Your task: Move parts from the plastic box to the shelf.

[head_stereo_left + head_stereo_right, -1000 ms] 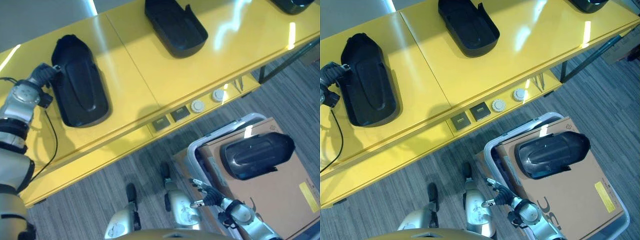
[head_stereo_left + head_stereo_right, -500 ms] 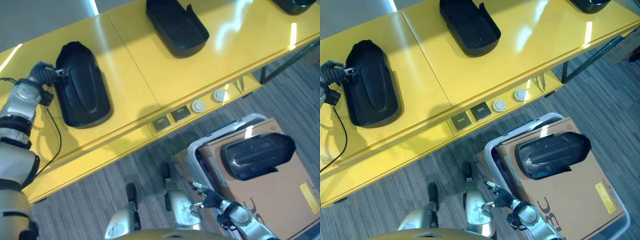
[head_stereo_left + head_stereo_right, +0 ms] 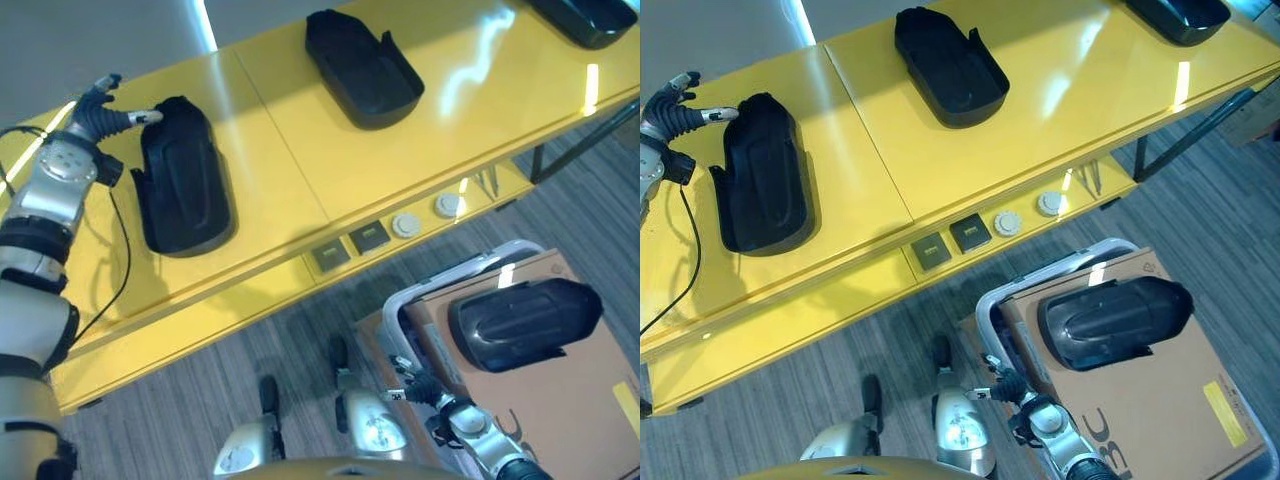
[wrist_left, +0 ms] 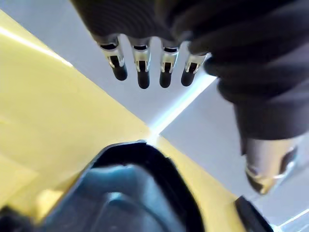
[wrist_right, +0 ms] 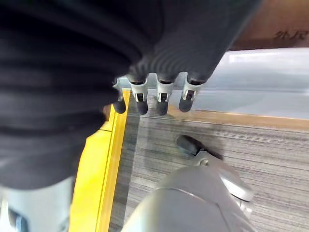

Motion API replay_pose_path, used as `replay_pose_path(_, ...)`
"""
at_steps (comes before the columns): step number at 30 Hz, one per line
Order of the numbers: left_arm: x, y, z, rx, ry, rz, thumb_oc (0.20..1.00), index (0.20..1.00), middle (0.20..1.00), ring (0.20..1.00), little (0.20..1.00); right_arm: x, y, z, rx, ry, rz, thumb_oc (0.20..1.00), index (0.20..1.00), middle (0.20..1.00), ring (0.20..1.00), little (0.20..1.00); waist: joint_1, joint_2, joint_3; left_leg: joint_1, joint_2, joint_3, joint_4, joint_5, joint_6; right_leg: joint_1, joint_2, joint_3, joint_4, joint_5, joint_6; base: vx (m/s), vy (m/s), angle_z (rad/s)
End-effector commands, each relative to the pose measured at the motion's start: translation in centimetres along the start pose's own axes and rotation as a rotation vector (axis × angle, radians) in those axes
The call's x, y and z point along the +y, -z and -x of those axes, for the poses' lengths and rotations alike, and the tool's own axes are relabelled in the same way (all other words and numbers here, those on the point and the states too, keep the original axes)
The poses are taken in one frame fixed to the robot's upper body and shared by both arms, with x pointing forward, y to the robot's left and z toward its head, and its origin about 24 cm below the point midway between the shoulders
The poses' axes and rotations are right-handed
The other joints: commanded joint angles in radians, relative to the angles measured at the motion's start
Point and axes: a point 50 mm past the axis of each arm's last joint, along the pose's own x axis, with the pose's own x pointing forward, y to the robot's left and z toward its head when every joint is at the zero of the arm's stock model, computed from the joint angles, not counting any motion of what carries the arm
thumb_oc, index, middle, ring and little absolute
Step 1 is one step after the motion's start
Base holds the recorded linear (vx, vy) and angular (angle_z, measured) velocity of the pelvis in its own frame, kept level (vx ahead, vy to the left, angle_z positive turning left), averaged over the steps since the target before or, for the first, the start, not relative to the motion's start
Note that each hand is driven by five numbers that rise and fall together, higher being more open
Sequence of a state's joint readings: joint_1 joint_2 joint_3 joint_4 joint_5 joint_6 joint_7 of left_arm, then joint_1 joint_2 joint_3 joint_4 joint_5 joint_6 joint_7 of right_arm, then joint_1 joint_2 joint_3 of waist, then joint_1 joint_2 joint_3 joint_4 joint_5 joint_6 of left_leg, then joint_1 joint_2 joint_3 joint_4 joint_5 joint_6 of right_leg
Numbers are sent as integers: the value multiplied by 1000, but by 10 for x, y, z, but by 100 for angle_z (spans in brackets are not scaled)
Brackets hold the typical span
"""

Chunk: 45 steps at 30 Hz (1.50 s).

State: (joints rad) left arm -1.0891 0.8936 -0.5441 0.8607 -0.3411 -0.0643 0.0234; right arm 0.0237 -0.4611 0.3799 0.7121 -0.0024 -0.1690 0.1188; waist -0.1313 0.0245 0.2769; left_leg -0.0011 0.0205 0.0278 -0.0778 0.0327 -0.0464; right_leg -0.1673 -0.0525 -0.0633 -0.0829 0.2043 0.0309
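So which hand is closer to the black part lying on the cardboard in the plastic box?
Right. The right hand hangs low beside the plastic box, a little below the black part. The left hand is far off at the yellow shelf.

Glossy yellow shelf, matt black plastic parts, brown cardboard.

The shelf [image 3: 300,150] is seen as a smooth, glossy yellow surface on which long light streaks are mirrored. The black part [image 3: 183,180] near its left end looks like moulded plastic with a dull satin sheen; the same finish is seen on the second part [image 3: 362,68] towards the far edge and on the part [image 3: 523,322] resting on plain matt brown cardboard [image 3: 570,400] in the box [image 3: 400,310], whose rim is smooth pale plastic. The floor [image 3: 200,390] is shown as grey, streaked, low-sheen carpet. The left hand [image 3: 100,112] is given silver metallic fingers [image 4: 141,62] with dark tips under a dark ribbed cover, as is the right hand [image 3: 1002,386].
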Motion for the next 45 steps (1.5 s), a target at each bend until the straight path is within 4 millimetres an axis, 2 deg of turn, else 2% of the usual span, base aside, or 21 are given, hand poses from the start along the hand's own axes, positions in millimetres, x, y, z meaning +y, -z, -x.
replay_pose_path(1,44,-43,2,-175,-178,-72,1000,1000,1000,1000,1000,-9,26,16,80,58,-11,1000,1000,1000,1000,1000,23,17,-119,-62,68,-39,-9,26,-39,132,-93,-2,2,-154,132,39,-25,13)
replay_pose_path(4,39,-60,26,-347,-193,-131,1000,1000,1000,1000,1000,-5,30,14,104,69,-42,1000,1000,1000,1000,1000,59,10,-139,-40,67,-48,-9,18,-37,162,-92,-16,3,-166,129,32,-28,4)
replay_pose_path(6,23,-45,67,-452,-154,-1,1000,1000,1000,1000,1000,4,39,15,144,57,-69,1000,1000,1000,1000,1000,81,5,-153,-23,71,-53,-9,11,-37,179,-90,-19,2,-174,124,27,-25,4)
replay_pose_path(7,16,-28,83,-434,-132,50,1000,1000,1000,1000,1000,11,42,16,158,32,-71,1000,1000,1000,1000,1000,86,2,-160,-16,73,-52,-9,7,-37,187,-89,-16,1,-177,122,40,-8,-4)
replay_pose_path(9,-12,-13,116,-443,-82,121,1000,1000,1000,1000,1000,24,49,17,189,-18,-64,1000,1000,1000,1000,1000,98,-7,-172,0,77,-52,-9,-2,-37,203,-85,-17,-1,-187,115,23,-3,-2)
replay_pose_path(10,-36,0,137,-412,-52,157,1000,1000,1000,1000,1000,32,49,16,196,-51,-61,1000,1000,1000,1000,1000,107,-16,-177,1,79,-54,-9,2,-35,209,-84,-19,-1,-186,108,27,-6,10)
replay_pose_path(11,-36,1,139,-407,-54,157,900,900,900,900,900,32,50,16,198,-53,-57,1000,1000,1000,1000,1000,103,-13,-180,7,80,-54,-9,-8,-36,215,-83,-20,-2,-194,109,18,-4,11)
replay_pose_path(12,-48,1,148,-414,-42,177,479,479,479,479,479,36,48,14,197,-70,-55,1000,1000,1000,1000,1000,109,-19,-179,10,79,-57,-9,-11,-35,220,-82,-20,-2,-198,106,26,-9,22)
replay_pose_path(13,-63,6,165,-393,2,257,200,200,200,200,200,40,48,13,202,-79,-72,1000,1000,1000,1000,1000,116,-25,-179,12,81,-59,-9,-13,-32,226,-81,-23,-2,-202,101,-6,-8,23)
replay_pose_path(14,-63,7,166,-390,1,258,200,200,200,200,200,40,49,13,204,-81,-70,1000,1000,1000,1000,1000,113,-24,-180,12,81,-59,-9,-14,-32,226,-80,-24,-3,-202,101,-5,-5,17)
replay_pose_path(16,-80,13,177,-350,48,357,200,200,200,200,200,42,46,11,194,-84,-83,1000,1000,1000,1000,1000,115,-30,-179,13,82,-60,-9,-14,-31,230,-78,-25,-2,-204,98,0,0,2)
replay_pose_path(17,-98,21,186,-290,104,529,200,200,200,200,200,42,44,11,181,-79,-92,1000,1000,1000,1000,1000,114,-33,-175,11,82,-61,-9,-12,-29,229,-77,-27,-1,-205,95,0,0,0)
replay_pose_path(21,-112,22,193,-260,185,599,200,200,200,200,200,42,43,10,179,-82,-90,1000,1000,1000,1000,1000,116,-36,-171,7,81,-68,-9,-11,-28,230,-74,-32,0,-207,94,-13,-12,1)
replay_pose_path(22,-126,26,198,-214,243,692,200,200,200,200,200,43,39,8,164,-92,-78,1000,1000,1000,1000,1000,116,-38,-168,4,81,-73,-9,-8,-27,229,-73,-35,3,-206,92,0,0,0)
replay_pose_path(23,-126,26,198,-214,244,692,200,200,200,200,200,43,40,8,164,-91,-78,1000,1000,1000,1000,1000,116,-37,-168,3,81,-73,-9,-8,-27,229,-73,-36,3,-207,92,-10,-11,4)
replay_pose_path(24,-137,29,201,-188,309,687,200,200,200,200,200,42,37,7,154,-98,-67,1000,1000,1000,1000,1000,115,-39,-163,-2,81,-78,-9,-6,-27,227,-73,-36,4,-208,92,-10,-5,6)
replay_pose_path(30,-163,35,197,-131,392,685,200,200,200,200,200,40,23,-1,110,-96,-22,1000,1000,1000,1000,1000,111,-43,-136,-26,80,-75,-9,2,-24,195,-73,-27,1,-194,96,-9,-3,2)
replay_pose_path(36,-177,40,185,-65,342,791,200,200,200,200,200,38,18,-4,95,-76,-25,1000,1000,1000,1000,1000,99,-46,-122,-55,80,-64,-9,13,-23,159,-73,-16,-3,-179,99,-12,4,-6)
replay_pose_path(41,-173,25,163,-123,257,827,200,200,200,200,200,40,16,-4,83,-61,-45,1000,1000,1000,1000,1000,81,-51,-108,-84,78,-54,-9,22,-26,123,-74,-4,-4,-168,101,-2,1,-4)
replay_pose_path(43,-172,22,160,-139,251,824,200,200,200,200,200,40,15,-5,81,-59,-44,1000,1000,1000,1000,1000,79,-51,-106,-89,78,-51,-9,22,-26,115,-73,-3,-4,-166,102,-9,7,-4)
replay_pose_path(45,-167,11,148,-184,207,847,200,200,200,200,200,38,13,-6,72,-62,-30,1000,1000,1000,1000,1000,73,-51,-100,-99,76,-46,-9,24,-28,105,-75,0,-4,-161,102,2,10,-8)
